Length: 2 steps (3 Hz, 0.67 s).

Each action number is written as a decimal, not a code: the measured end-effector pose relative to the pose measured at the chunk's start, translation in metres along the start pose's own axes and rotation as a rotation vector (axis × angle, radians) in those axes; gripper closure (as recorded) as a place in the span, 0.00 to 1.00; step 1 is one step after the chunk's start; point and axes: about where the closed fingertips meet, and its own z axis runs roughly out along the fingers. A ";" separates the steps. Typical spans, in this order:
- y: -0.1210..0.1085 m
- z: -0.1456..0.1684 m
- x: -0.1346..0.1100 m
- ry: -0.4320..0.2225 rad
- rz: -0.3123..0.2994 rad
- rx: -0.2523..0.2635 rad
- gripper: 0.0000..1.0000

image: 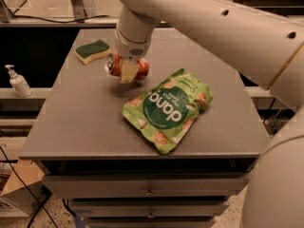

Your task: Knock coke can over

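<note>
The red coke can (142,69) lies tipped on its side near the back left of the grey table (85,122), its silver top (110,64) pointing left. My gripper (127,73) comes down from above and is opening around the can's middle. One beige finger (128,71) crosses the front of the can; the other finger is hidden behind it. I cannot tell whether the can rests on the table or hangs just above it.
A green snack bag (167,108) lies flat right of the can, close to it. A green and yellow sponge (93,51) sits at the back left corner. A white pump bottle (19,81) stands on a shelf off the table's left.
</note>
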 end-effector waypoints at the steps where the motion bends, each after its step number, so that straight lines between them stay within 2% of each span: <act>1: 0.005 -0.005 0.000 0.046 -0.034 0.009 0.38; 2: 0.013 -0.011 -0.003 0.039 -0.052 0.004 0.14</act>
